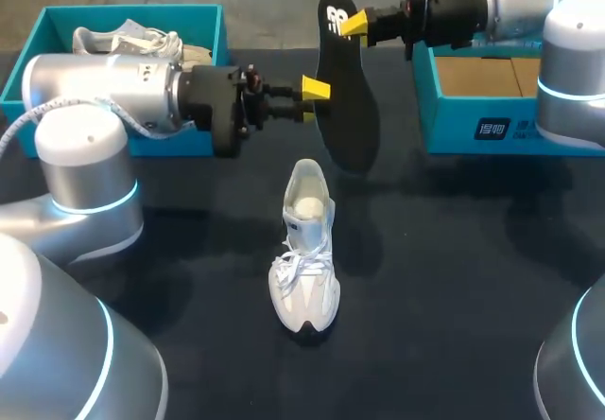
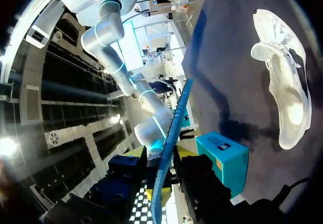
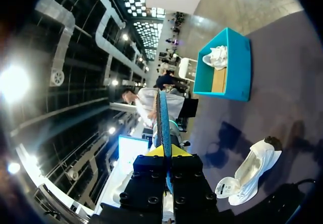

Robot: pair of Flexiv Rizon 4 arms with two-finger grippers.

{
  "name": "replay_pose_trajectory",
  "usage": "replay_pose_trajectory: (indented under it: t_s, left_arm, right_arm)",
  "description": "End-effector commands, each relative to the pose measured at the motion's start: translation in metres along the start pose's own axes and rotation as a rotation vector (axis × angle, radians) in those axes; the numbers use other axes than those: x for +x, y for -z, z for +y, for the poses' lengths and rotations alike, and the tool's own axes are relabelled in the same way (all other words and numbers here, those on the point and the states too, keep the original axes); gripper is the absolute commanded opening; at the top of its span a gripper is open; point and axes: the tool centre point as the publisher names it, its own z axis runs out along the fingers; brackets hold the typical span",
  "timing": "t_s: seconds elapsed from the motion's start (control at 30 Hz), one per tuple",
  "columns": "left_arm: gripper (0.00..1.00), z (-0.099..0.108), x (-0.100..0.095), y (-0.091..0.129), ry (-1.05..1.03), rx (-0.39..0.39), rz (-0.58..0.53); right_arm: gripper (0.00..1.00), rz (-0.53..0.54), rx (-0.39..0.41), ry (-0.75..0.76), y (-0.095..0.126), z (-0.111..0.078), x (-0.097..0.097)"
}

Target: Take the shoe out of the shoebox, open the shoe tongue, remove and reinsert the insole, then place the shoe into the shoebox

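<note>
Dark tabletop (image 1: 454,288) bears a shoe (image 1: 305,250), left shoebox (image 1: 132,11), right shoebox (image 1: 463,122); insole (image 1: 348,108) held above.

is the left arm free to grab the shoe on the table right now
Probably not: the left gripper is shut on the insole, which the right gripper also holds. The shoe itself lies uncovered below, so only the full grip blocks it.

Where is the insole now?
Head view: the black insole hangs above the far middle of the table, held by the left gripper at its side and the right gripper at its far end, beyond the white shoe.
</note>
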Motion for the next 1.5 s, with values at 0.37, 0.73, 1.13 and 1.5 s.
replay_pose_trajectory:
  t_s: [0.37,0.73,1.13,1.5]
  left_arm:
    - [0.29,0.006,0.006,-0.011,0.000,0.022,0.005]
    - [0.25,0.010,0.002,-0.016,-0.014,0.028,-0.001]
    - [0.00,0.011,0.004,-0.014,-0.011,0.022,-0.001]
    - [0.00,0.016,0.001,-0.012,-0.012,0.020,-0.016]
  right_arm:
    - [0.00,-0.001,-0.001,-0.001,-0.001,0.000,0.000]
    - [0.00,-0.001,-0.001,-0.001,-0.001,0.000,0.000]
    - [0.00,-0.001,-0.001,-0.001,-0.001,0.000,0.000]
    - [1.00,0.011,0.024,0.002,-0.004,0.003,0.008]
